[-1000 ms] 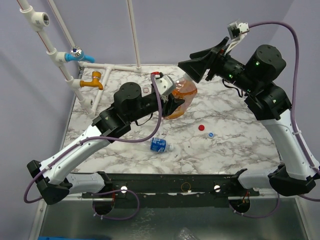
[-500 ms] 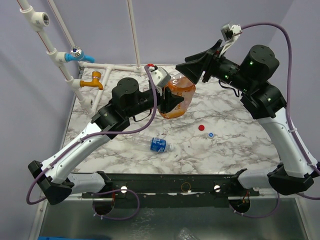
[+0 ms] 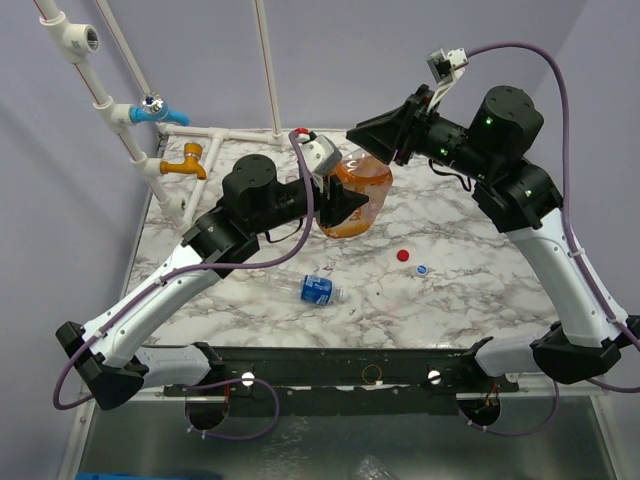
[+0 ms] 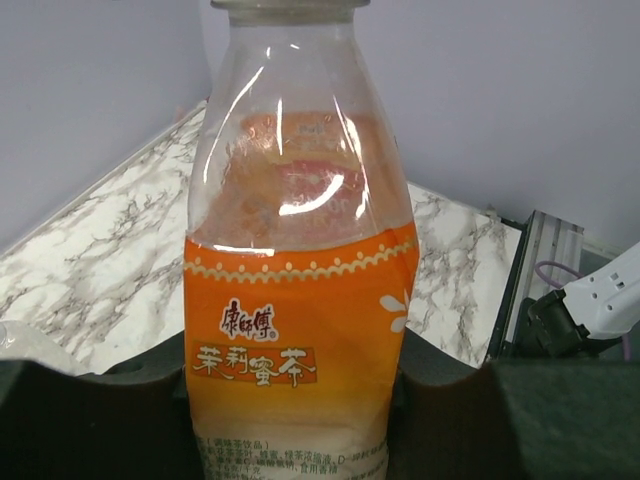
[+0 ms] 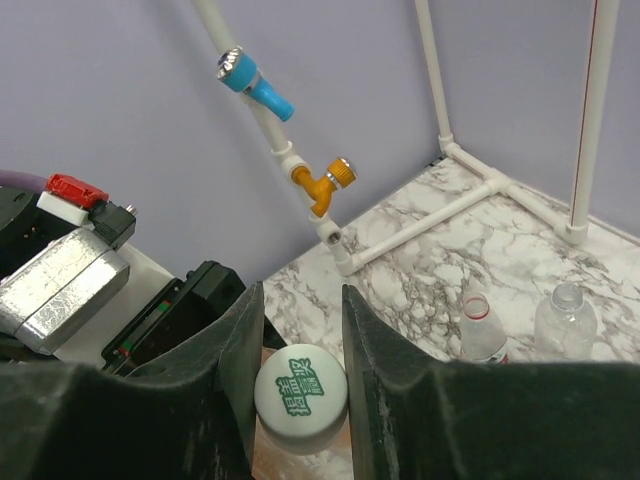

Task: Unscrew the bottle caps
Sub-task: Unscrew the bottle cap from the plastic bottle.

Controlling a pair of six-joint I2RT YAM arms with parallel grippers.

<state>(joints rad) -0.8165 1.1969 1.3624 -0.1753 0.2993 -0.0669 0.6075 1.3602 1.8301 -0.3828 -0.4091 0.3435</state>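
My left gripper (image 3: 340, 205) is shut on the body of the squat orange bottle (image 3: 360, 190) and holds it upright above the back of the table; in the left wrist view the orange bottle (image 4: 300, 300) fills the gap between the black fingers (image 4: 90, 420). My right gripper (image 3: 367, 135) comes from the right onto the bottle's top. In the right wrist view its jaws press both sides of the white cap (image 5: 300, 393) with green print. A red cap (image 3: 403, 255) and a blue-and-white cap (image 3: 422, 269) lie loose on the marble.
A blue-labelled bottle (image 3: 318, 290) lies on its side near the table's middle. Two clear open bottles (image 5: 483, 330) (image 5: 565, 320) stand at the back. A white pipe frame with a blue valve (image 3: 150, 110) and an orange tap (image 3: 190, 160) lines the back left.
My right gripper has closed from wide open onto the white cap and shifted slightly left. The left arm brought the orange bottle from tilted to upright, then held still.
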